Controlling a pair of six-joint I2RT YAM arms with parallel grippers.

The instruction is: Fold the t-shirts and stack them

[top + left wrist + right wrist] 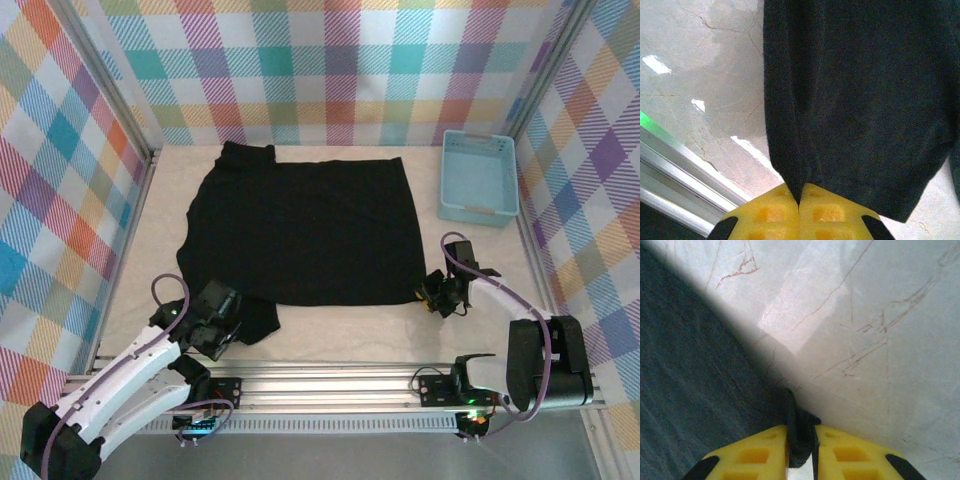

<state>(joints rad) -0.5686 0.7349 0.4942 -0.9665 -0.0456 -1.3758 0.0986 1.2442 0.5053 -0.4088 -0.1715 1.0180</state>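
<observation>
One black t-shirt lies spread flat across the middle and left of the table, its far edge close to the back wall. From above, the bump at its far left corner could be sleeve or collar; the cloth is too dark to tell. Its near left sleeve is partly covered by the left arm's wrist.

In the left wrist view the left gripper is clamped tight on a gathered edge of that sleeve, and the yellow fingers are cut off by the bottom of the frame. The right gripper sits at the shirt's near right corner, its pads still partly open around a small fold of black hem with only that cloth between them. The fabric there is blurred.

The tabletop is pale stone-look with thin reddish veins and glare patches. A light-blue basket stands at the far right, apart from the shirt. Pastel plaid walls enclose three sides, and an aluminium rail runs along the near edge.
</observation>
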